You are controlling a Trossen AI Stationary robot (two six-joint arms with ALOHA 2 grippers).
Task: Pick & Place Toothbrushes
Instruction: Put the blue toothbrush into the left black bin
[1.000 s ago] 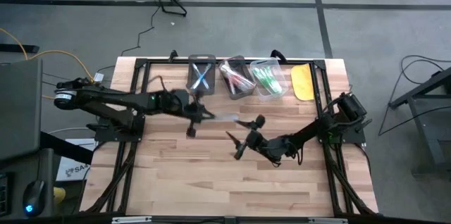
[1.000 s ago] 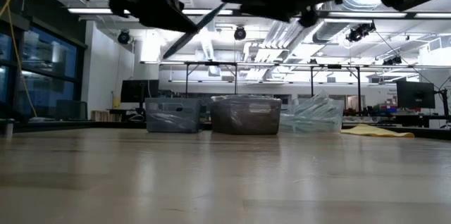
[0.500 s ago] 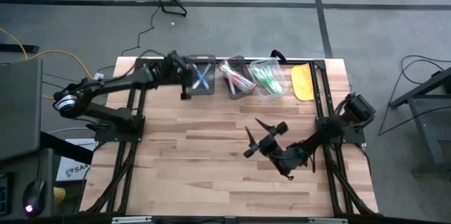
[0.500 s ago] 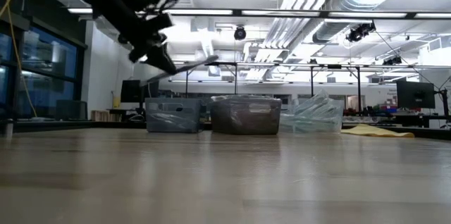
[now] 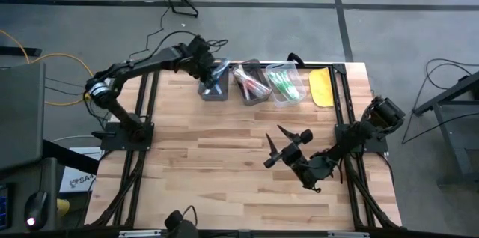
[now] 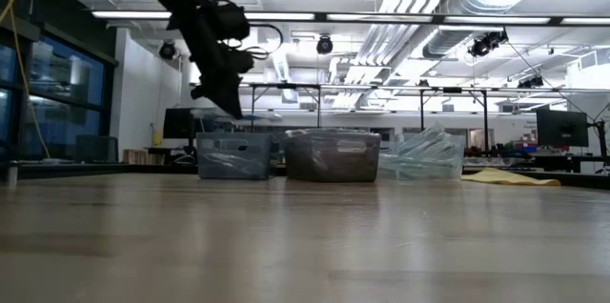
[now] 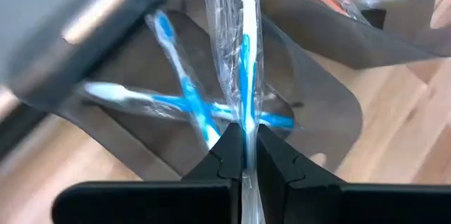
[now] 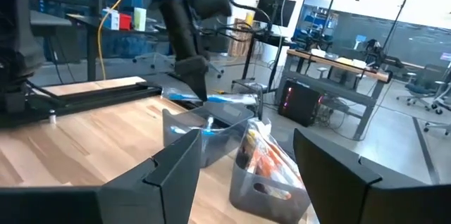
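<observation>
Three clear bins stand in a row at the table's far edge. The left bin (image 5: 213,82) holds blue toothbrushes (image 7: 187,101), the middle bin (image 5: 251,82) orange-red ones, the right bin (image 5: 284,82) green ones. My left gripper (image 5: 212,72) hangs over the left bin, shut on a white-and-blue toothbrush (image 7: 245,62) in a clear wrapper. The low view shows this gripper (image 6: 227,98) above the bin's rim. Toward the table's right, my right gripper (image 5: 283,145) stands open and level with nothing between its fingers (image 8: 176,175). My left gripper pinches the wrapped toothbrush's handle (image 7: 244,136) between its two fingers, near one end. The fingers slant down from the far left. The toothbrush sticks out past them over the left bin (image 8: 232,98), lifted clear of the brushes lying inside.
A yellow flat object (image 5: 322,87) lies right of the green bin. Black frame rails (image 5: 340,118) run along both sides of the table. The wooden top (image 5: 217,171) between the bins and the near edge is bare.
My left gripper has swung from the table's middle toward the far edge, carrying the wrapped toothbrush, and now tips down over the left bin; its wrist has rolled on the way. My right gripper has drawn back toward the table's right edge, empty.
</observation>
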